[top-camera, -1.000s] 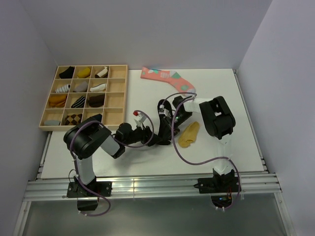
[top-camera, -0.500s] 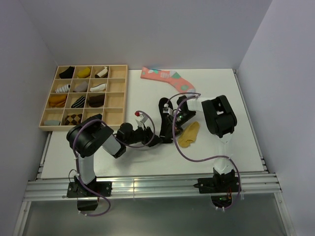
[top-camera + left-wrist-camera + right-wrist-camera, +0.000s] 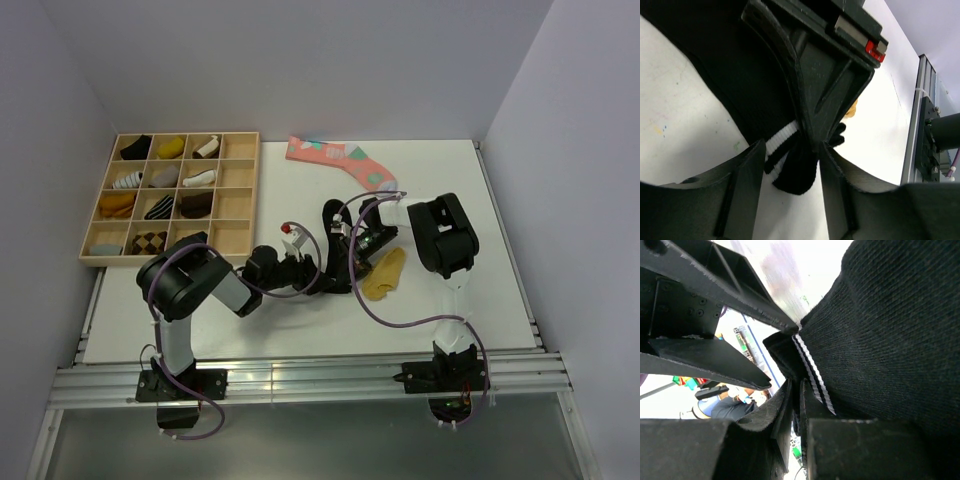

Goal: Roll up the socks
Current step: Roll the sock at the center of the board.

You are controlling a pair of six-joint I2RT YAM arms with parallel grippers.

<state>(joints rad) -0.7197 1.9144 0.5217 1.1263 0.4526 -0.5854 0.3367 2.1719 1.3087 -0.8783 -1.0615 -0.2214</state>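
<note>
The black sock (image 3: 332, 228) with two white cuff stripes lies mid-table. In the left wrist view its cuff (image 3: 790, 165) hangs between my left gripper's (image 3: 790, 172) open fingers. My right gripper (image 3: 800, 395) is shut on the cuff edge of the black sock (image 3: 890, 330) and holds it lifted. In the top view the left gripper (image 3: 333, 277) and right gripper (image 3: 352, 262) meet at the sock's near end. The mustard-tan sock (image 3: 385, 272) lies flat just right of them; a sliver of it shows in the left wrist view (image 3: 852, 107).
A long pink sock with teal and white patches (image 3: 340, 160) lies at the back. A wooden tray (image 3: 236, 205) of compartments holding several rolled socks stands at the left. The right arm's cable loops over the table by the mustard sock.
My left gripper has slid right along the table until its open fingers straddle the black sock's cuff. The right gripper has stayed shut on the cuff, barely moving.
</note>
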